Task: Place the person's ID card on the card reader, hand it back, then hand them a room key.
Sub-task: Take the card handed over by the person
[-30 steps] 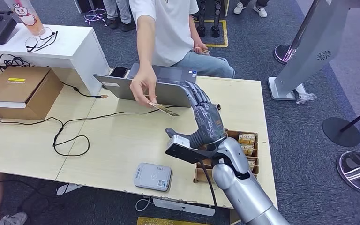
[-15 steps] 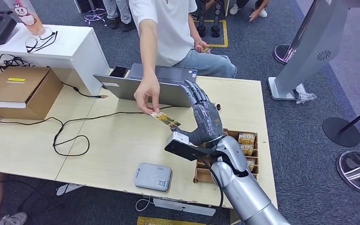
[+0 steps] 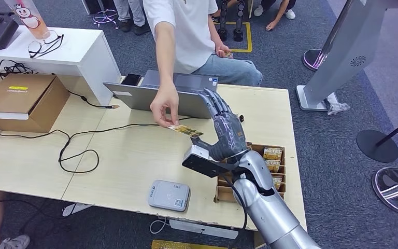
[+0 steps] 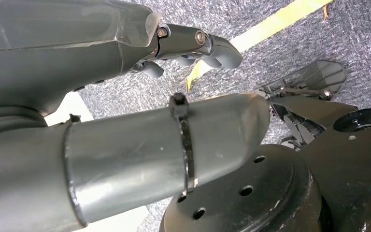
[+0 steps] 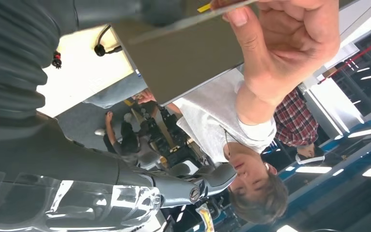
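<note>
The right hand point(image 3: 227, 132) is raised above the table point(image 3: 134, 155), fingers spread wide and upright, nothing gripped. The ID card point(image 3: 186, 130) is pinched by the person's hand point(image 3: 165, 106) and held out just beside the robot's thumb — contact between card and thumb cannot be told. The card reader point(image 3: 169, 195) lies flat near the table's front edge, well apart from the card. A tray of room keys point(image 3: 272, 154) sits behind the right wrist. The left hand point(image 4: 193, 43) hangs over carpet — fingers extended, nothing held.
</note>
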